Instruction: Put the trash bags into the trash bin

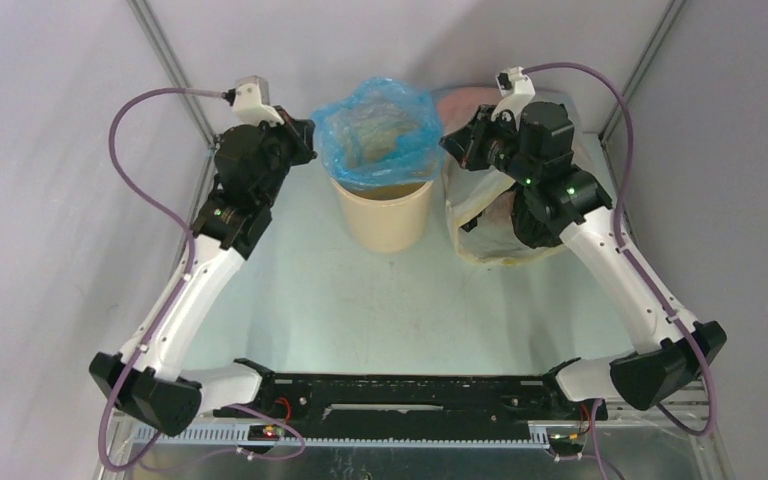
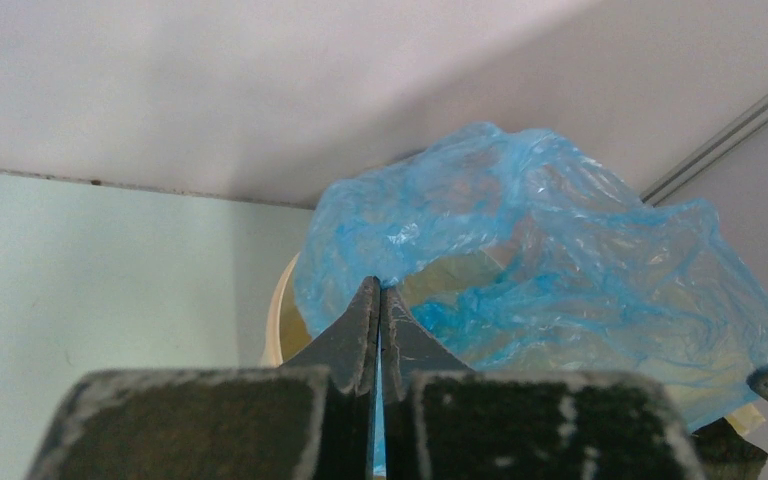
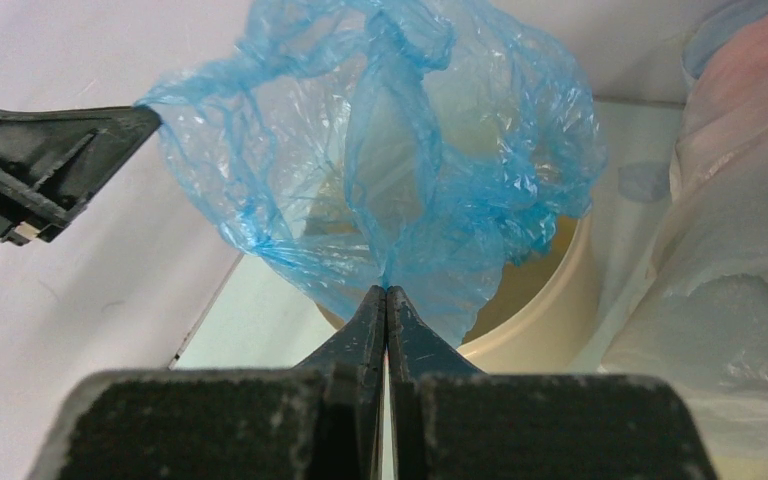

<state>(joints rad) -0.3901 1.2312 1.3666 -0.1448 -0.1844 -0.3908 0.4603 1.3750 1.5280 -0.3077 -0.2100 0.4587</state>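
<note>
At the table's far middle: trash bin (image 1: 385, 222), a round tan bucket with plain smooth walls, upright on the pale green table (image 1: 360, 310); near rim bare, far rim hidden under blue film.
trash bag (image 1: 375, 135): thin, crinkly, translucent light-blue film, stretched between both claws directly over the bin; mouth pulled wide and facing up. Lower folds hanging down inside the bin's opening in the right wrist view, bulk of the film raised above the rim.
left gripper (image 2: 380, 290): at the bag's left edge, level with the top of the film. Fingers pressed flat together with only a hairline gap, a sliver of blue film caught in it; pinching the bag's rim.
right gripper (image 3: 387, 292): at the bag's right edge, opposite the other claw. Fingers closed tip to tip, a gathered twist of blue film clamped at the very tips.
left arm (image 1: 200, 270) and right arm (image 1: 610, 260): reaching forward from the near edge, angled inward, one wrist on each side of the bin.
plastic sack (image 1: 490, 235): large, cloudy clear-and-beige, slumped on the table just right of the bin and partly beneath the right wrist. Pinkish patch near its top in the right wrist view; contact with the bin not discernible.
grey walls (image 1: 60, 100): plain, behind and beside the table.
</note>
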